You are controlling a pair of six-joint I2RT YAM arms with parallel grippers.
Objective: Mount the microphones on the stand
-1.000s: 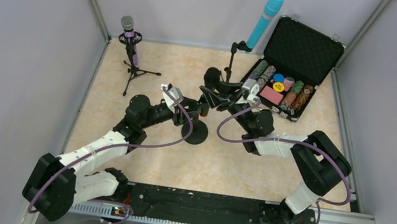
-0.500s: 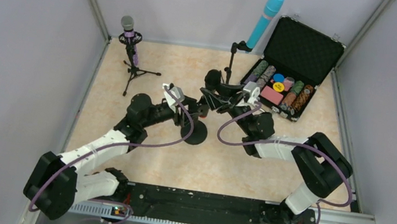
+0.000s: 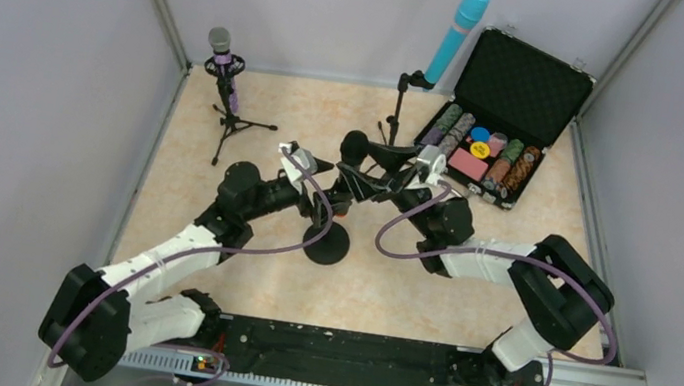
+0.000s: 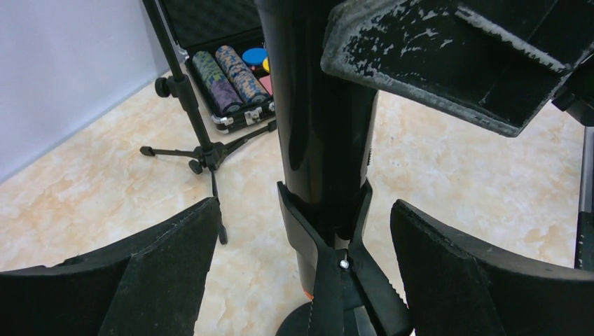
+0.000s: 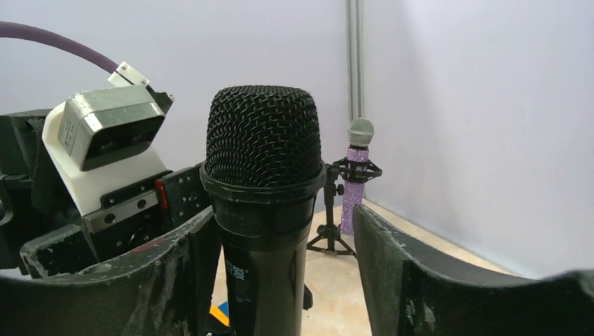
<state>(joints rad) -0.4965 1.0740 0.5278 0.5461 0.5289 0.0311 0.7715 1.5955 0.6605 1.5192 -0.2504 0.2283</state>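
Note:
The black microphone [image 3: 356, 145] [image 4: 323, 105] stands in the spring clip [image 4: 337, 241] of a round-base stand [image 3: 326, 243], a sliver of its orange end [image 4: 306, 294] showing low down. My left gripper [image 3: 327, 183] [image 4: 305, 210] is open, its fingers [image 4: 154, 273] well clear on both sides of the clip. My right gripper [image 3: 391, 175] [image 5: 284, 213] is open around the mic below its mesh head [image 5: 263, 136]; one finger lies close to the body, the other stands apart. The purple microphone [image 3: 222, 60] [image 5: 356, 171] and the blue one [image 3: 455, 32] sit on their own stands.
An open black case of poker chips [image 3: 490, 153] [image 4: 224, 77] lies at the back right. The blue microphone's tripod [image 4: 203, 150] stands just to the left of it. Grey walls close in the left, back and right sides.
Both grippers have opened off the black microphone and its clip. The stand's round base has slid a little nearer, and the mic head has shifted slightly left.

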